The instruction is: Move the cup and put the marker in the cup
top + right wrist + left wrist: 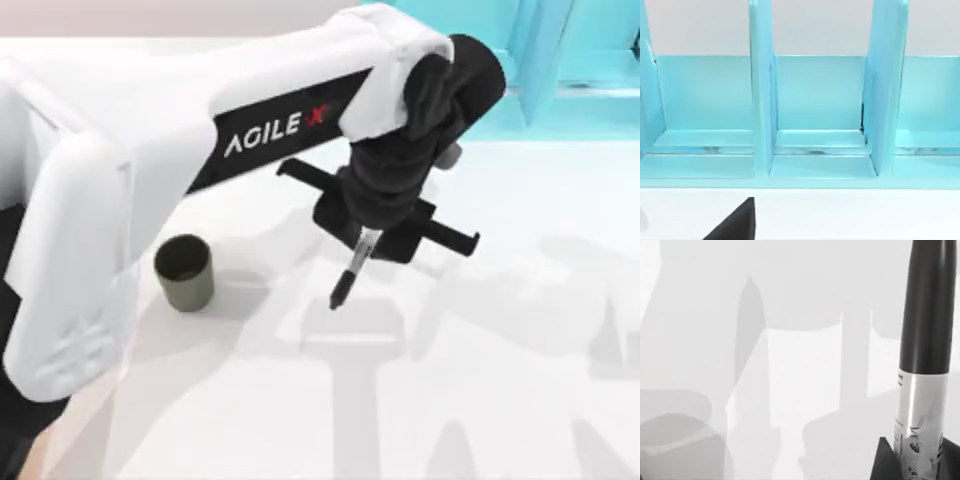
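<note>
Left claw pointing down, gripping marker, cup apart

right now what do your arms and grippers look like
The left arm has glossy white rounded shells and a black side panel lettered AGILE X in white, with a red X. Its wrist and left gripper are matte black, with a flat crossbar and slim fingers.

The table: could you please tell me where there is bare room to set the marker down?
The table is bare across its front and right, from the cup rightward past the marker. It is crowded by the cup at left, under the left gripper holding the marker, and by the blue rack at back right.
</note>
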`<state>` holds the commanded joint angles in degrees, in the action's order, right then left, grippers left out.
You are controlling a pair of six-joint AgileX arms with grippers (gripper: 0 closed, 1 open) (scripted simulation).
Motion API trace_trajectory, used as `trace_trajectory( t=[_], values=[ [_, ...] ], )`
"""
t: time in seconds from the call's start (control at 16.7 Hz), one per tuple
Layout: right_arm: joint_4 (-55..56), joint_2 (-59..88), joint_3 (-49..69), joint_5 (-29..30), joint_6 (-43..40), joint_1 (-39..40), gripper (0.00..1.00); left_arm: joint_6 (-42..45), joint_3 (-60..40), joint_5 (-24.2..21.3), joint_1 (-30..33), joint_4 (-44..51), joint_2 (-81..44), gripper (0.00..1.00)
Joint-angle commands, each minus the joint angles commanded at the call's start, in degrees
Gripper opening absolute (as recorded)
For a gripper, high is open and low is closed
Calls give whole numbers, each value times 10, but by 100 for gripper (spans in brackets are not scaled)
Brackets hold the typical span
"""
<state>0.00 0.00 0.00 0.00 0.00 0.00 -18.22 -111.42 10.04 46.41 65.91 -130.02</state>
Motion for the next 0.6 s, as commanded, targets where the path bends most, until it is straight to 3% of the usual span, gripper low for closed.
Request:
trace_trajectory(
  t=[0.24,0.6],
  values=[
    [0,0,0,0,0,0,100,-29,48,3,28,28,69,0],
    [0,0,0,0,0,0,100,-31,52,4,29,31,75,0]
  ],
)
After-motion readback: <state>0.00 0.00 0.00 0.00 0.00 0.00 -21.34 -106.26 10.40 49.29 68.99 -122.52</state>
